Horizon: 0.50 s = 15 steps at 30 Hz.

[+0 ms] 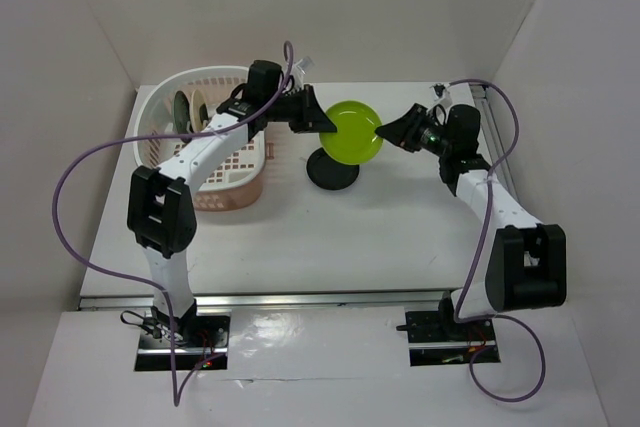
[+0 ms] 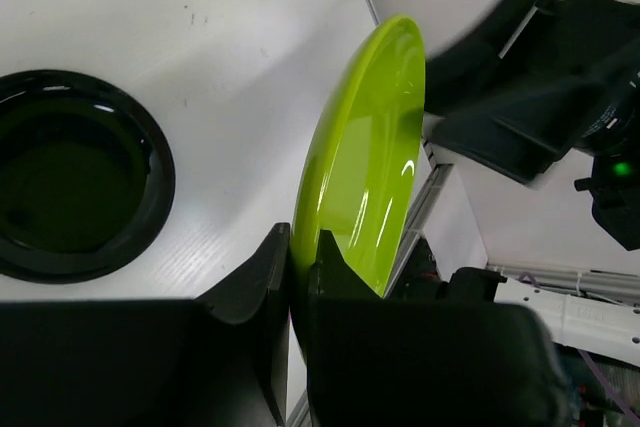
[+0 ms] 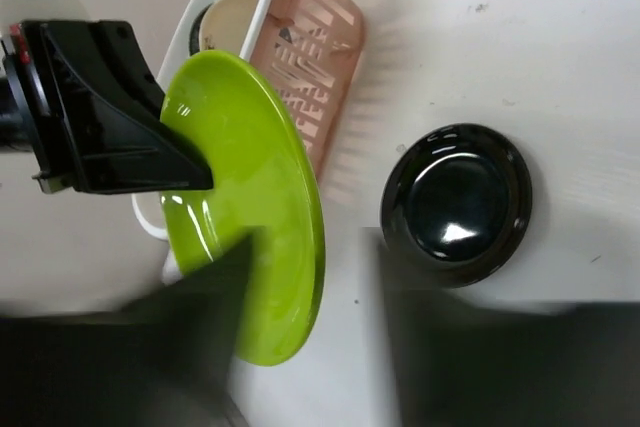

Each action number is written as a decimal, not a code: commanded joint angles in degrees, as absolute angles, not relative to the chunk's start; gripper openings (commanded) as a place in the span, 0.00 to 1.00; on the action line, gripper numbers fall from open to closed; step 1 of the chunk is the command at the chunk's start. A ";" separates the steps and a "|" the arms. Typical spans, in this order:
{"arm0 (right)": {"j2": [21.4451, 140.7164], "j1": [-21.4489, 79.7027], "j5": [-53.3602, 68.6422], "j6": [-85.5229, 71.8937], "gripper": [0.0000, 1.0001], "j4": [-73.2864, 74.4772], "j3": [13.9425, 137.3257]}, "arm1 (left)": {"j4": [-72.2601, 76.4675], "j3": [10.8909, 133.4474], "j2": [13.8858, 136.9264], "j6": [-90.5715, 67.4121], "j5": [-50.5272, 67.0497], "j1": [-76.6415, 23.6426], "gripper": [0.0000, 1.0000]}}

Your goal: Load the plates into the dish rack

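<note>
Lime-green plate [image 1: 352, 132] hangs tilted on edge over the white table [image 1: 420, 237], its 9 o'clock rim pinched tight by the left gripper [image 1: 322, 125]. The right gripper [image 1: 385, 135] stands at 3 o'clock with jaws parted about the far rim — contact there cannot be told. A glossy black plate [image 1: 333, 172] lies flat at 6 o'clock. The dish rack [image 1: 160, 107] sits at 9 o'clock with a cream plate [image 3: 232, 22] upright inside, a strip of table between rack and black plate.
</note>
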<state>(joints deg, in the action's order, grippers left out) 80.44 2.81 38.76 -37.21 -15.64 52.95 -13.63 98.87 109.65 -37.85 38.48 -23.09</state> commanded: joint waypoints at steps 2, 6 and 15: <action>83.31 3.25 38.23 -36.04 1.00 -20.05 59.23 | -15.20 101.16 109.17 -37.79 37.71 -21.10 0.00; 88.15 3.25 37.62 -36.04 1.00 -18.63 63.97 | -20.28 103.18 105.65 -34.37 32.80 -19.51 0.00; 97.99 4.31 36.03 -37.53 1.00 -18.80 67.14 | -28.57 107.49 93.71 -22.42 -5.32 -17.58 0.00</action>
